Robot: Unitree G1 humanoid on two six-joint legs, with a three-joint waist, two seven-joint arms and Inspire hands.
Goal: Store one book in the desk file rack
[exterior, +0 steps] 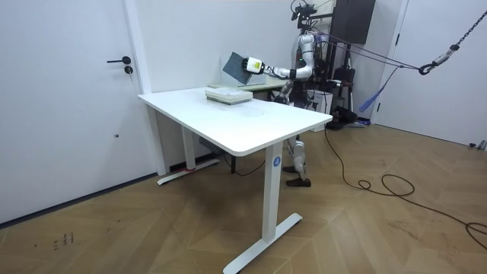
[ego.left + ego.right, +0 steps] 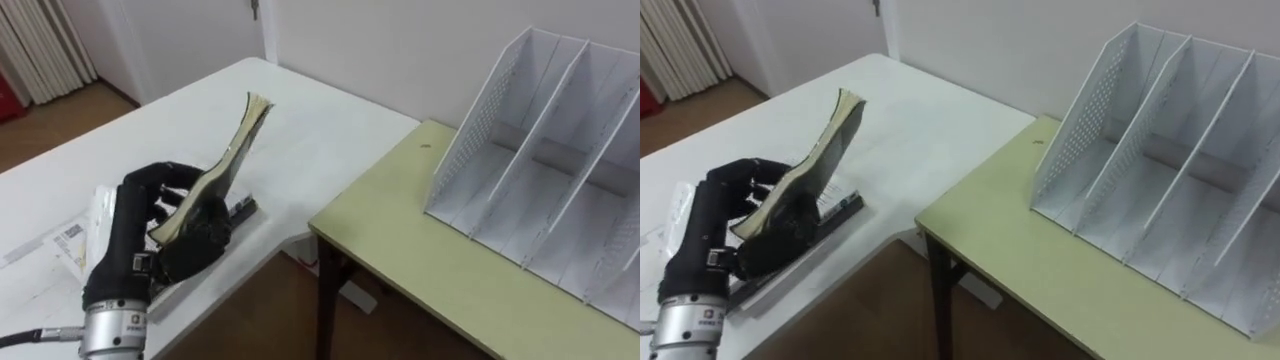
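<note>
Now, your left robot hand (image 2: 132, 232): it comes in from the lower left, with its fingers and thumb curled tight round the lower end of the book, so it has a firm hold.
Book (image 2: 228, 155): you hold it in the air, tilted. Its free end points up and away from you, and the pale page edges face left. In the room view it (image 1: 233, 65) hangs clear above the white desk.
Stack under the hand: a low pile of books and papers (image 2: 75, 240) lies on the white desk just below the robot hand. In the room view the pile (image 1: 227, 95) sits near the far edge.
White desk (image 2: 300, 135): it fills the left of your view and runs away toward the wall.
Yellow-green desk (image 2: 440, 270): it stands to your right, corner to the white desk, with a gap of floor between them.
File rack (image 2: 470, 130): white, with a perforated side wall and slanted dividers. It stands upright on the yellow-green desk with its slots open toward you, well apart from the book.
Your stance: in the room view you stand behind the white desk, with the holding arm stretched out over it toward the room view's left.
</note>
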